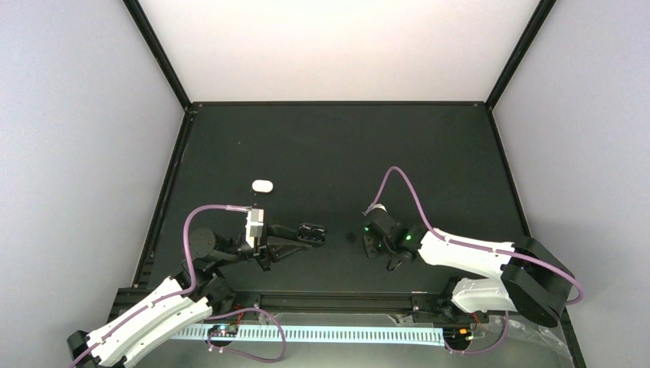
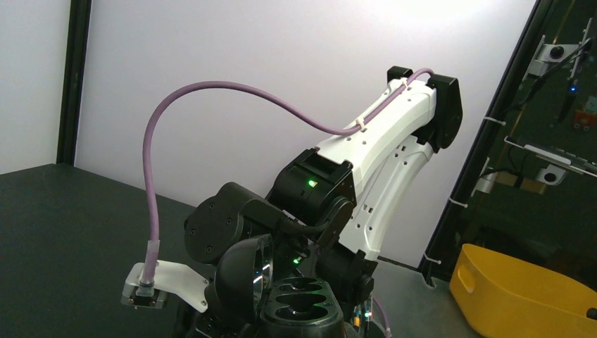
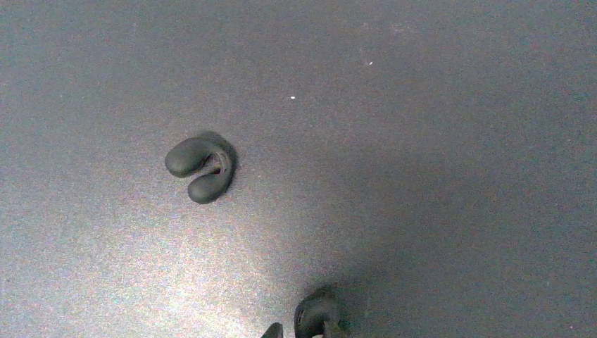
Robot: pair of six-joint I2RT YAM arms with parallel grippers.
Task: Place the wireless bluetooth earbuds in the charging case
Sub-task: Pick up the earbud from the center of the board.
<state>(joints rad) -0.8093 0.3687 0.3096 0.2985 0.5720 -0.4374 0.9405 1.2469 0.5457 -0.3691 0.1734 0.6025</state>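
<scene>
The left jaws are closed on the open black charging case (image 2: 299, 304), low in the left wrist view. The right jaws barely show, so their width cannot be told. A black earbud (image 3: 200, 167) lies on the surface (image 3: 422, 141), left of middle in the right wrist view. It looks tiny, light, hard and slippery; pinching across its two round ends should work. A white case (image 1: 262, 185) sits well apart. Nothing seems to block the way.

The black table (image 1: 329, 146) bears a white oval case (image 1: 262, 185) and two black earbuds (image 3: 202, 167)
</scene>
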